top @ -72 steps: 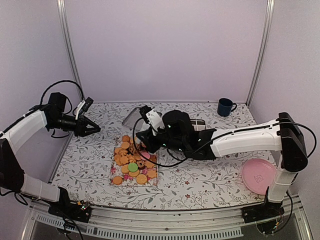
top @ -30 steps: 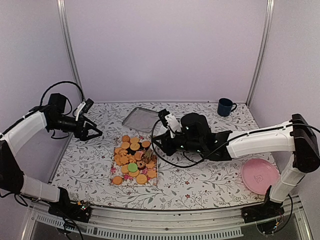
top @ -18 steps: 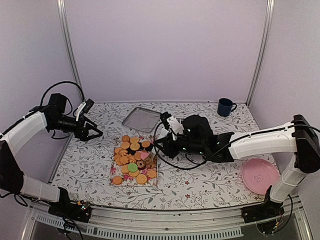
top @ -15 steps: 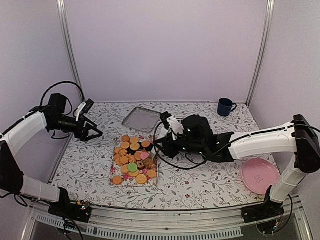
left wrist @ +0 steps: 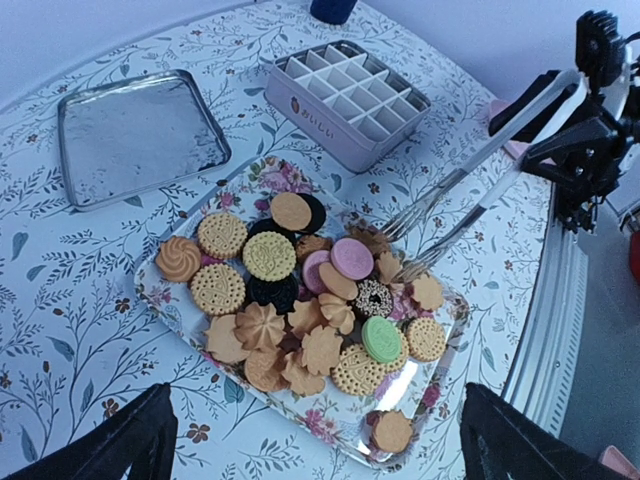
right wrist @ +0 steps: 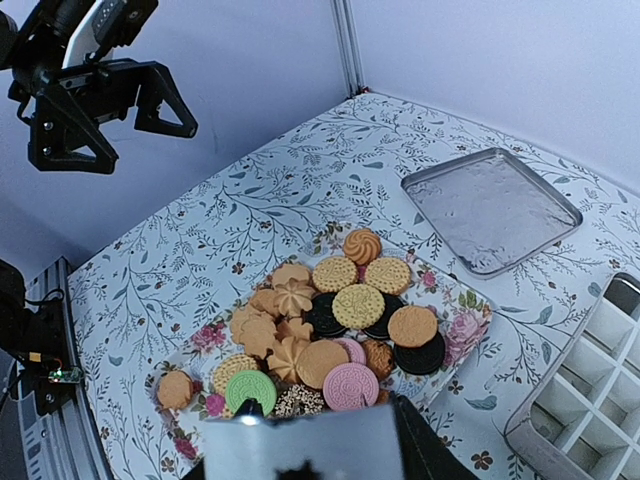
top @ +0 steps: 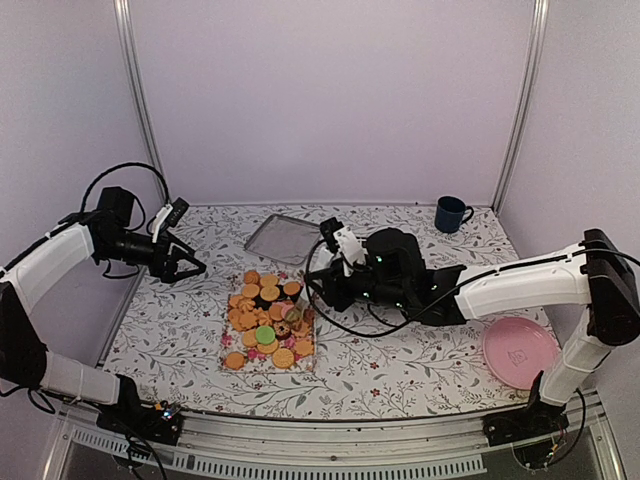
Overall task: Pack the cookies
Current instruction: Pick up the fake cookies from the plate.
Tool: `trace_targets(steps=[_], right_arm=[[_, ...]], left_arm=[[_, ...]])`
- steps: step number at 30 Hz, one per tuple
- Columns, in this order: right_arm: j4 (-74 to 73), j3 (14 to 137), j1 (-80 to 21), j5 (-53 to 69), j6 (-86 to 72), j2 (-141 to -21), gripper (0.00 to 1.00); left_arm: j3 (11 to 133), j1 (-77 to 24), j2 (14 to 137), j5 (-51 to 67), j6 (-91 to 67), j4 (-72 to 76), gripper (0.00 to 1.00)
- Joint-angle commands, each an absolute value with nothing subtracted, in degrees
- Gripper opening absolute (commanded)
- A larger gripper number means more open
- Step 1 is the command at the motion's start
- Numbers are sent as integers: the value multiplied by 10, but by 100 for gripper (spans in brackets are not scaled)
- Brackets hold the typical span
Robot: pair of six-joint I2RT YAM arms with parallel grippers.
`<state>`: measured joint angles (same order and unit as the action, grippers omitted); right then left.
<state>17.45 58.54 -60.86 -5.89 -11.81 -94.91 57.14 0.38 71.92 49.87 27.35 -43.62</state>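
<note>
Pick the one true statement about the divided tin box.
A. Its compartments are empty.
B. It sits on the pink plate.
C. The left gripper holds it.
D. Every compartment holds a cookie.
A: in the left wrist view, the divided tin box shows only bare white cells, while the cookies lie on the floral tray.

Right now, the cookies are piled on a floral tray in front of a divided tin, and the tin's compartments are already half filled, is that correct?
Not quite. The cookies do lie piled on the floral tray with the divided tin just beyond it, but the tin's compartments are all empty, as the left wrist view shows. Nothing has been packed yet.
</note>
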Motion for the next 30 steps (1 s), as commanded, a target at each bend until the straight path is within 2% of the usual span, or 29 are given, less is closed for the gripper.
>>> trace_targets(steps=[1,16,19,22,23,28,30], right_arm=[[234,593,-612,-80,-114,-962,39],[223,562,-622,-58,-126,-957,39],[213,554,-626,-54,-134,-942,33],[209,543,-627,-56,-147,-926,16],[209,540,-627,-58,-152,-921,13],[208,537,-627,-64,-165,-913,0],[209,537,-627,-61,-175,-909,0]], left_arm=[[573,-2,713,501,268,-431,99],[590,-10,714,496,262,-436,99],[592,-10,713,494,261,-436,99],[595,-11,712,494,262,-436,99],[595,-11,711,494,263,-435,99],[594,-12,712,493,265,-433,99],[594,-12,712,495,265,-433,99]])
